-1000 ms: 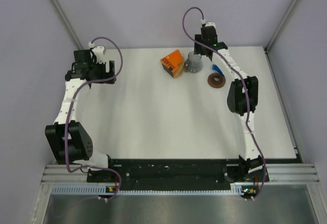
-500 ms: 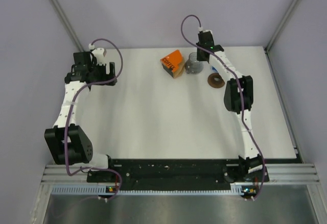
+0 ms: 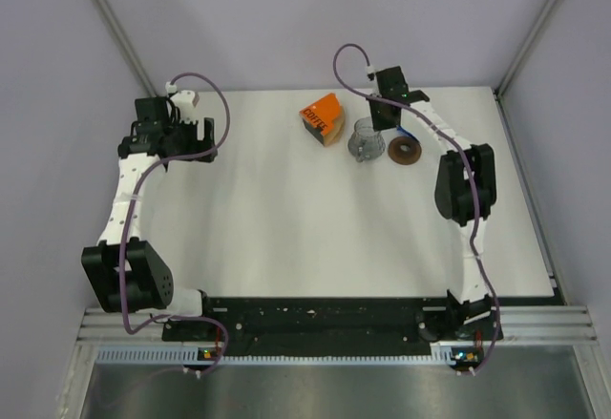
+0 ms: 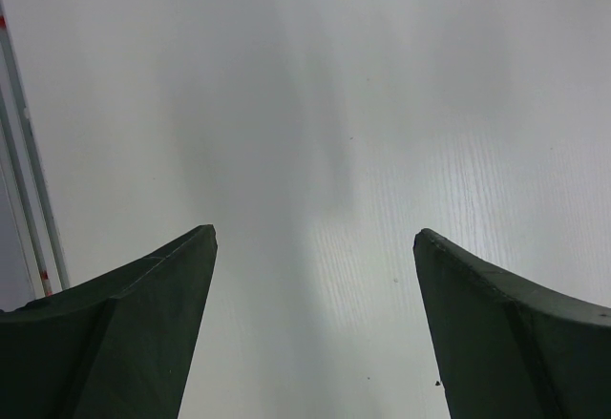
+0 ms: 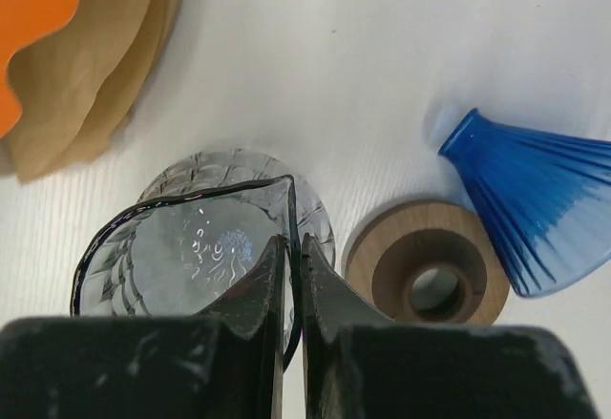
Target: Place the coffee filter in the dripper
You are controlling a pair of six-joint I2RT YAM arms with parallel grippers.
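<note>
Presently the right pincer (image 5: 293, 245) is closed down to a sliver on the rim of the grey clear patterned pitcher (image 5: 191, 247), one finger inside the wall and one outside. The pitcher sits mouth up, between the orange cardboard box (image 3: 323, 118) and the brown flat wooden ring (image 5: 425, 271); whether it rests on the white table (image 3: 286, 219) or hangs just above it, I cannot tell. The light tan-brown creased paper coffee filter (image 5: 91, 94) lies flat against the orange box, more than one sheet showing, apart from the pincer. The bright blue ribbed plastic cone dripper (image 5: 535, 209) lies tipped on its side, just beside the ring. The left pincer (image 4: 315, 238) gapes wide over bare table at the far left, its fingers (image 4: 134, 333) gripping nothing.
</note>
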